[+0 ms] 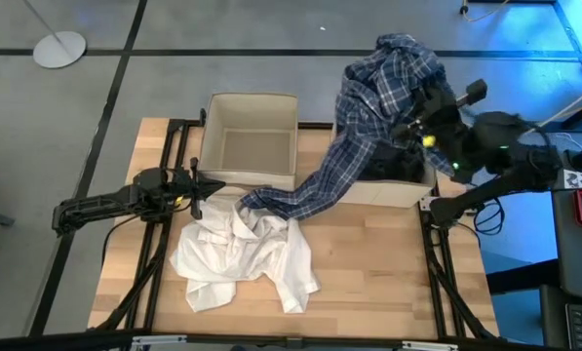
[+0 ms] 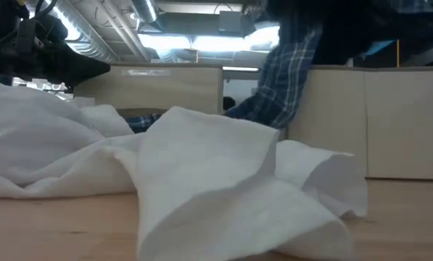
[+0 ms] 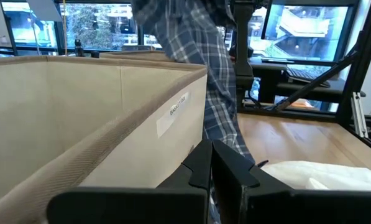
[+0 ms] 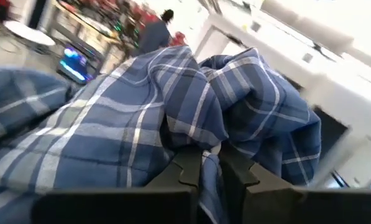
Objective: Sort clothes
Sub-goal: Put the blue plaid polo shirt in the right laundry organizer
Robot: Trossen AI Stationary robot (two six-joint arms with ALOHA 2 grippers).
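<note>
My right gripper (image 1: 419, 125) is raised over the right beige box (image 1: 393, 193) and is shut on the blue-and-white plaid shirt (image 1: 368, 107). The shirt bunches around the gripper in the right wrist view (image 4: 141, 112). White shirts (image 1: 242, 249) lie crumpled on the table in front of the left beige box (image 1: 250, 141). My left gripper (image 1: 198, 190) is shut and empty, raised above the back-left edge of the white pile, beside the left box's front corner. I cannot make out the dark green and dark grey garments. My right gripper pinches a bunched fold of the plaid shirt (image 4: 191, 140) between its two fingers, several layers gathered. The upper part of the shirt is heaped over and around the gripper. The rest hangs slack over the right box, and its tail end (image 1: 271, 200) lies on the table against the white shirts.
The two beige boxes stand side by side at the table's far edge; the left one (image 3: 79, 124) is open, and its floor shows bare in the high view. Bare wood (image 1: 388, 263) lies to the right of the white pile. Black frame rails (image 1: 446, 273) run along both table sides.
</note>
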